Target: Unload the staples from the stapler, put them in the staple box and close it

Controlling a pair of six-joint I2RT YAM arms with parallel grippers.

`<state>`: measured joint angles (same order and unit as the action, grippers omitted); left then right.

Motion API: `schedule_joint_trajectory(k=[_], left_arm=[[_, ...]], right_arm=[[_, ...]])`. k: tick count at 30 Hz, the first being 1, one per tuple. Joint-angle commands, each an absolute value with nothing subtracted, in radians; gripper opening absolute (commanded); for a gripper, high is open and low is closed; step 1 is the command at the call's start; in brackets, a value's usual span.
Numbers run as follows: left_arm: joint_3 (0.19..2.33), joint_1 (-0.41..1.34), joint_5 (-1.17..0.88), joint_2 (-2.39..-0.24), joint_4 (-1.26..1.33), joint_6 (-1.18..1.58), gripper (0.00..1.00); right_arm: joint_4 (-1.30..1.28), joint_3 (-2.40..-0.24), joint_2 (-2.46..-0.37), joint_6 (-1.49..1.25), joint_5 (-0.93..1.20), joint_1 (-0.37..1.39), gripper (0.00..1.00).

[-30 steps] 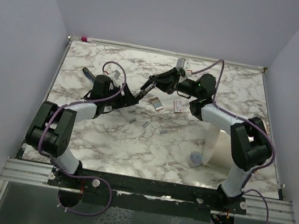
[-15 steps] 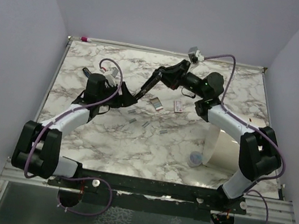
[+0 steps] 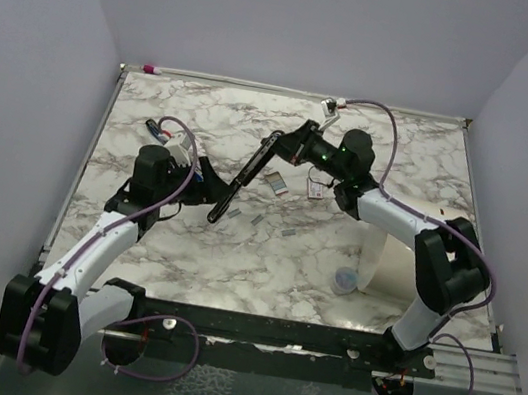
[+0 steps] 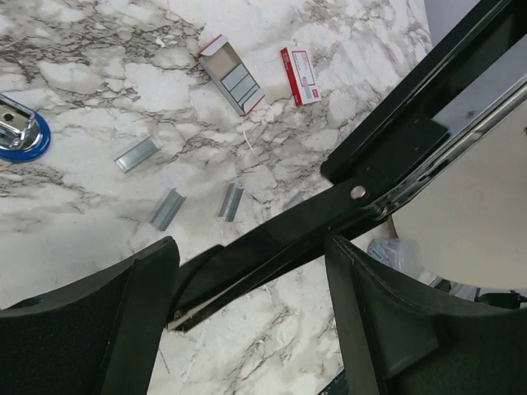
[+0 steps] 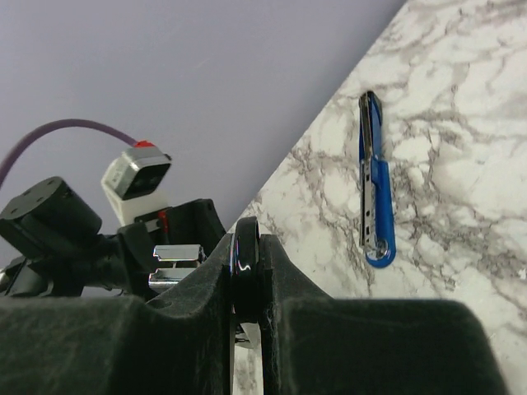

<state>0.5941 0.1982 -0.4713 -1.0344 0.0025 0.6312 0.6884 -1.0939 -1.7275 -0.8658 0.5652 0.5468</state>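
Backing off toward the lower left of the overhead view, the left pincer (image 4: 251, 243) now stands wide, its fingers either side of the stapler (image 3: 245, 176) without touching it. Beyond it, loose staples (image 4: 136, 154) lie on the tabletop (image 4: 99, 49), left of centre in the wrist view. Farther up, the right pincer (image 5: 245, 263) clamps the opened stapler, whose tip slants down at mid-frame. Unloading looks under way; whether the rail is empty I cannot tell. Next probably calls for tipping or tapping out any remaining strips.
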Motion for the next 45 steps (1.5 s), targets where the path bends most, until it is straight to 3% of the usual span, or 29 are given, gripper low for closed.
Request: schedule_joint_trajectory(k=[1,25,45], left_arm=[[0.589,0.193,-0.418,-0.965,-0.054,0.63,0.75],[0.802,0.193,-0.284,-0.794,-0.318,0.479,0.9],[1.006,0.193,-0.139,-0.717,-0.487,0.363,0.92]], right_arm=[[0.663,-1.097,-1.757,-1.016,0.505,0.579,0.01],[0.627,-1.106,-1.805,-1.035,0.322,0.714,0.01],[0.665,-1.223,-1.981,-1.068,0.197,0.879,0.01]])
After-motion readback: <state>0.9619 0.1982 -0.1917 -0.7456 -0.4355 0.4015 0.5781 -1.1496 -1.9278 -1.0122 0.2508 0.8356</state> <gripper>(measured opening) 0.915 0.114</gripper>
